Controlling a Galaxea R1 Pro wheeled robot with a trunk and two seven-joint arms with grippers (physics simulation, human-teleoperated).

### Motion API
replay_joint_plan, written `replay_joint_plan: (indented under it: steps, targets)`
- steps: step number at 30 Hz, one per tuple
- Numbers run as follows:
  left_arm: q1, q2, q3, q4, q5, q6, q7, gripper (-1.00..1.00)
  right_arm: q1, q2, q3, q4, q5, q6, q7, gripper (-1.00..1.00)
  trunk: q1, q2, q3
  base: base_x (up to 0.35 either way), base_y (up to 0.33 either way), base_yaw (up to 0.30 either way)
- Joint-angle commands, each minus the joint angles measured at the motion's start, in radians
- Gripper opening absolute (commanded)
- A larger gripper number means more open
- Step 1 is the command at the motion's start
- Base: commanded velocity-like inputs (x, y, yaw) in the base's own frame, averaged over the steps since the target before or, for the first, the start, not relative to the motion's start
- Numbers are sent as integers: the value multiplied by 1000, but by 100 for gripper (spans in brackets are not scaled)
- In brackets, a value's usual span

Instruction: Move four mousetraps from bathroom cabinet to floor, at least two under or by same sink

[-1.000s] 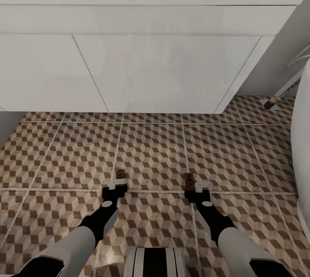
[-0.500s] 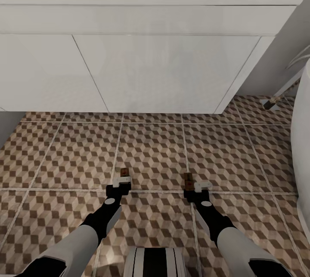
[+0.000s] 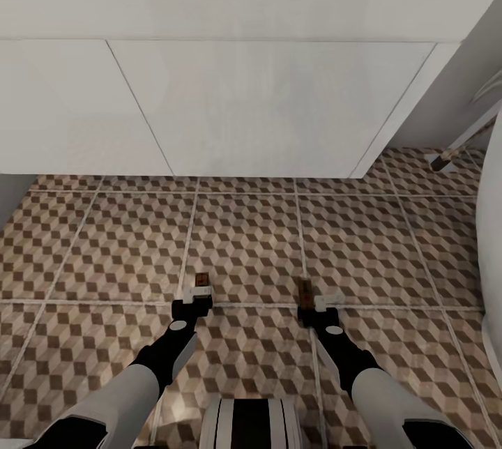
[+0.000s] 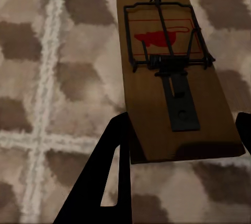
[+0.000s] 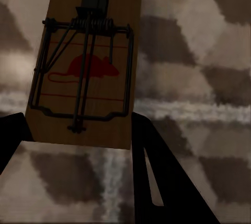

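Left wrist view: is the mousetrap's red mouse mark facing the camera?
Yes. The mousetrap shows its top face, with the red mouse mark and dark wire in plain sight above the tiled floor.

Grey-white forearms, black wrists, left hand (image 3: 197,293) and right hand (image 3: 315,304) – black, white-tipped fingers

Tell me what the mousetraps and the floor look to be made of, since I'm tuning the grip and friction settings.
The mousetrap in the left wrist view looks like a matte tan wooden board, faintly grained, with dark metal wire and a red printed mouse. The mousetrap in the right wrist view matches. The bathroom floor appears to be tile, printed with cubes, with pale grout lines.
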Motion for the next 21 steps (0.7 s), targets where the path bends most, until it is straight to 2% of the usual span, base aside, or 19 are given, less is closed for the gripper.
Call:
replay_joint_plan:
  steps: [1,6,21]
  targets:
    - [-1,1,-9,1,6,-3,9,-100,-1,1,-6,0,7,-4,2,-100,0,0,-4,0,0,0]
    - [-1,0,-9,0,9,-3,10,-100,-1,3,-4,-6,9,-3,2,-100,0,0,-4,0,0,0]
    - [0,2,-8,-9,7,-3,9,-100,-1,28,0,-127,22,40,-29,-100,0,0,-4,0,0,0]
